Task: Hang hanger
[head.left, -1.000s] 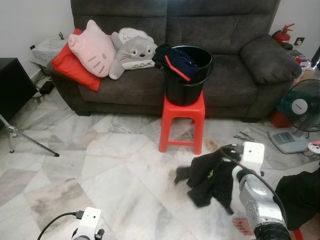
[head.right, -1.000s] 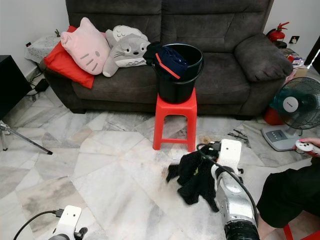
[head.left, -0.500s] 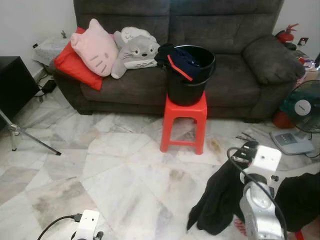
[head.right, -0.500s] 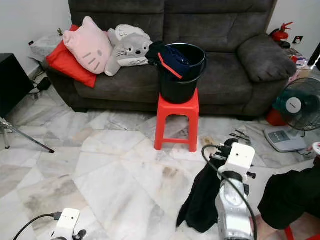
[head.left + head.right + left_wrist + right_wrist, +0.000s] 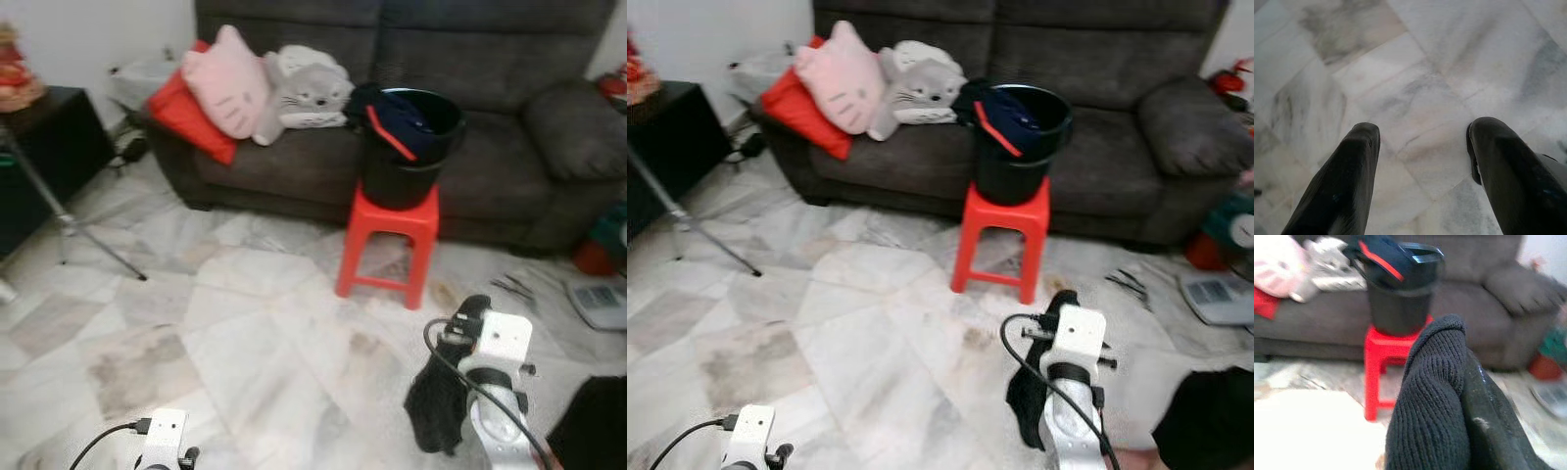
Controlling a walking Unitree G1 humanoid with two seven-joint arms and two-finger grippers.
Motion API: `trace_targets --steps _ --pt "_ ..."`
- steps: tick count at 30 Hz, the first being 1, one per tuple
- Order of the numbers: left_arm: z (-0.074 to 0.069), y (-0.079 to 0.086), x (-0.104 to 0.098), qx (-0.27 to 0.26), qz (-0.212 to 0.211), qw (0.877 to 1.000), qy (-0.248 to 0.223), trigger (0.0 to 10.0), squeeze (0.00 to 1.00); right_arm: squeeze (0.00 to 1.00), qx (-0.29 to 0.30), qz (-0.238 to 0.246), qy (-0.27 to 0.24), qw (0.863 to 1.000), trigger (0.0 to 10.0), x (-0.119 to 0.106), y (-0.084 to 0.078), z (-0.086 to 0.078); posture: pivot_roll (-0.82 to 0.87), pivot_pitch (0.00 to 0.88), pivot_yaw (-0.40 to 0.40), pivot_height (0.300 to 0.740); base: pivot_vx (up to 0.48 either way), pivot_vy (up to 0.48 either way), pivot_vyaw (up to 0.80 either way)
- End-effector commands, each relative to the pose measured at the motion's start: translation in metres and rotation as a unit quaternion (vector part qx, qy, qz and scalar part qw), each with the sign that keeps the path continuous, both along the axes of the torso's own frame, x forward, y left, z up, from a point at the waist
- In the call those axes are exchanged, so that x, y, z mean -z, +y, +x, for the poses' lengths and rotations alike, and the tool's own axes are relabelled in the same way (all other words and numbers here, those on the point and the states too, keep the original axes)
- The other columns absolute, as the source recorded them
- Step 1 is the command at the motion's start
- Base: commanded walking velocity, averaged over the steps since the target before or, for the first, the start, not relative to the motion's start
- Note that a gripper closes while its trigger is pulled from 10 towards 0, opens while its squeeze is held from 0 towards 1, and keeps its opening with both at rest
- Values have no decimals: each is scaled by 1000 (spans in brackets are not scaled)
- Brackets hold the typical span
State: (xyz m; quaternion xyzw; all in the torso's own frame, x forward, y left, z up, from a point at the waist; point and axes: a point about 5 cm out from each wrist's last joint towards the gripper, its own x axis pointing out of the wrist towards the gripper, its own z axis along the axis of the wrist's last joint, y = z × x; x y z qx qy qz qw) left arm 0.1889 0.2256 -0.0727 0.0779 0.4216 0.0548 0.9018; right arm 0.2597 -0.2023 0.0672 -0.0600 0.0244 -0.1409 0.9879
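Knitwear hangs from the right gripper [image 5: 460, 323]: a black ribbed garment [image 5: 1435, 401], thick and coarse, draped limp over the closed fingers and trailing below them toward the marble floor [image 5: 245, 333]. No label or writing can be read on it. Beyond that gripper stands a red stool [image 5: 389, 240] carrying a black bucket [image 5: 411, 147] of dark clothes, with a grey sofa [image 5: 490, 59] behind. The left gripper [image 5: 1422, 171] hovers well above the floor tiles, its fingers spread wide and holding nothing.
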Motion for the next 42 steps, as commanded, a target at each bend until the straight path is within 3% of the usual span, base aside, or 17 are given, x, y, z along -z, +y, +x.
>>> trace_targets --steps 1,35,42 --pt "0 1 0 -7 -1 1000 0 10000 0 0 -1 -4 -22 1000 10000 -12 0 9 -144 0 11 727 0 0 800" --pt "9 -9 -3 -16 -25 999 -15 10000 0 0 -18 -19 -16 1000 10000 -14 -2 15 -144 2 0 727 0 0 800" --pt "8 -10 -2 -17 -35 999 -14 10000 0 0 -11 -6 -6 1000 10000 -10 -2 16 -140 0 -3 727 0 0 0"
